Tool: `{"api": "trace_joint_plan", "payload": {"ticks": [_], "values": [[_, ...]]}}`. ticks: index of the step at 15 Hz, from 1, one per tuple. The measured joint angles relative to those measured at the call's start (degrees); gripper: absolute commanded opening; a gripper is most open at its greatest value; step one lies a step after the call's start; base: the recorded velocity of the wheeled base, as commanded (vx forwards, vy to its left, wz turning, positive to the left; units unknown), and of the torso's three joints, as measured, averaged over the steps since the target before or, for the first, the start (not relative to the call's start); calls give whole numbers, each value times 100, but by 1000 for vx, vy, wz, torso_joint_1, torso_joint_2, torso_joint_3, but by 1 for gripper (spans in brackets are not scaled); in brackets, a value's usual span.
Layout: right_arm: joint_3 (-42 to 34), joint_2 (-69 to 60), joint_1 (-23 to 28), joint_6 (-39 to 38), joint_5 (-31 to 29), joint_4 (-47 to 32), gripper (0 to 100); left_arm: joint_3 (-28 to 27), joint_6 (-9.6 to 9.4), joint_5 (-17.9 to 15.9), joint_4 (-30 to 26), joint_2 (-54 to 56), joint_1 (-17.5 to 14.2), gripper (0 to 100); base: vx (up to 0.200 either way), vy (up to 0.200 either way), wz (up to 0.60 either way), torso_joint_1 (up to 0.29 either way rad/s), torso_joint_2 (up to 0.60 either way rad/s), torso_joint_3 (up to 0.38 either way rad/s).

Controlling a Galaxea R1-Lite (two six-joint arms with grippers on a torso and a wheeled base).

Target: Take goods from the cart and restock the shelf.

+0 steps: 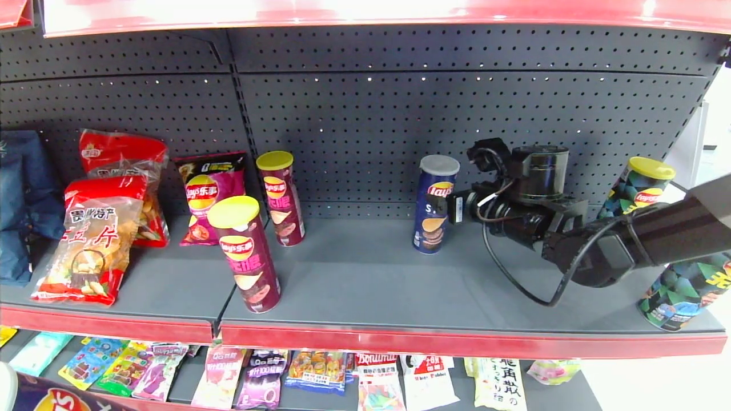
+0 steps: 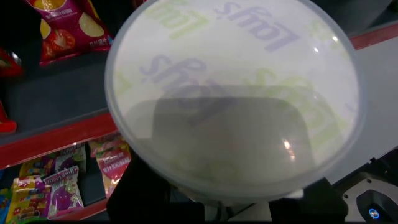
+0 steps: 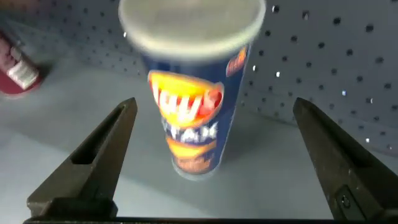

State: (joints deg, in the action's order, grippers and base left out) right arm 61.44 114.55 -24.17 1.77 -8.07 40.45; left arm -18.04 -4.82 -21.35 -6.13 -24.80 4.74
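Note:
A blue chip can [image 1: 435, 204] with a grey lid stands upright at the back of the grey shelf [image 1: 365, 285]. My right gripper [image 1: 452, 209] is level with the can's middle, coming from the right. In the right wrist view its fingers [image 3: 106, 155] are spread wide and the blue chip can [image 3: 194, 106] stands in line with the gap, untouched. In the left wrist view the translucent lid of another can [image 2: 233, 93] sits close to the camera and hides the left gripper. A bit of that can [image 1: 51, 399] shows at the head view's bottom left corner.
Two maroon cans [image 1: 246, 257] [image 1: 281, 197] stand left of centre. Snack bags [image 1: 94, 240] [image 1: 208, 194] lie further left. Two green patterned cans [image 1: 641, 187] [image 1: 685, 291] stand at the right end. The shelf floor between the maroon cans and the blue can is bare. Packets [image 1: 320, 374] fill the lower shelf.

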Motion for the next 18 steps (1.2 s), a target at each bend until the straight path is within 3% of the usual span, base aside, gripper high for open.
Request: {"api": "trace_joint_plan", "payload": {"ticks": [7,18], "values": [[623,430,43,0,-96,-5,100,5,0,0,-10,-20,0,0,0,0,0,0,0,0],[948,725,-5,-5,-107,-2,100,-83,-2,0,1,-135,0,0,0,0,0,0,0,0]]}}
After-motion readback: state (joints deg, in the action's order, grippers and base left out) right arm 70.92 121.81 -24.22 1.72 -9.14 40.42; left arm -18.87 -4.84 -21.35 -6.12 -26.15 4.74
